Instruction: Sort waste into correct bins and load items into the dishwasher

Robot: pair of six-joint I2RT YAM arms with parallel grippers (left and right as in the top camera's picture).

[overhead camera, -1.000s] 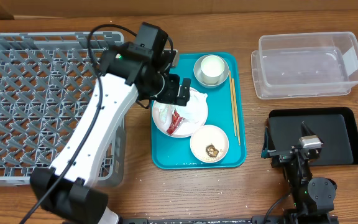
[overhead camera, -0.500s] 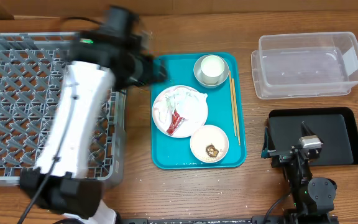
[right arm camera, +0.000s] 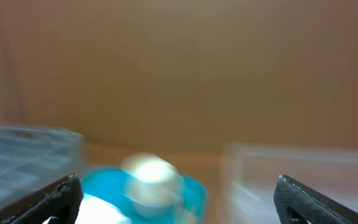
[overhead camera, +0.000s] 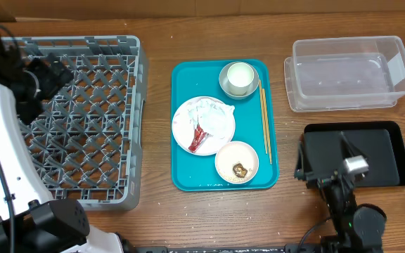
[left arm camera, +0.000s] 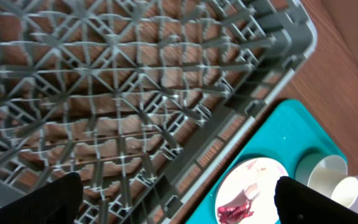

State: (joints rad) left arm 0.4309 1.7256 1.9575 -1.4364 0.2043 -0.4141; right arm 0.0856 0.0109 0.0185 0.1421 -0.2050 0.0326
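On the teal serving tray [overhead camera: 185,176] a pale round plate [overhead camera: 181,133] carries a crumpled white napkin [overhead camera: 208,112] and a red wrapper [overhead camera: 199,138]. Below it a small white dish [overhead camera: 248,156] holds a brown scrap [overhead camera: 240,169]. A white cup [overhead camera: 239,74] sits inside the grey bowl [overhead camera: 225,87], and chopsticks [overhead camera: 264,123] lie along the tray's right side. My left gripper [overhead camera: 53,76] hangs open over the grey dish rack [overhead camera: 83,41], holding nothing. My right gripper [overhead camera: 325,160] is open above the black tray's [overhead camera: 382,151] left end. The left wrist view shows the rack [left arm camera: 166,93] and the wrapper [left arm camera: 235,208].
The clear plastic tub [overhead camera: 346,74] stands at the back right, just beyond the black tray. Bare wooden table separates the rack from the teal tray. The right wrist view is blurred, with the cup [right arm camera: 151,171] ahead and low.
My left arm has swung from above the plate on the teal tray leftward to the rack's middle. The right gripper has shifted slightly; its view is motion-blurred.
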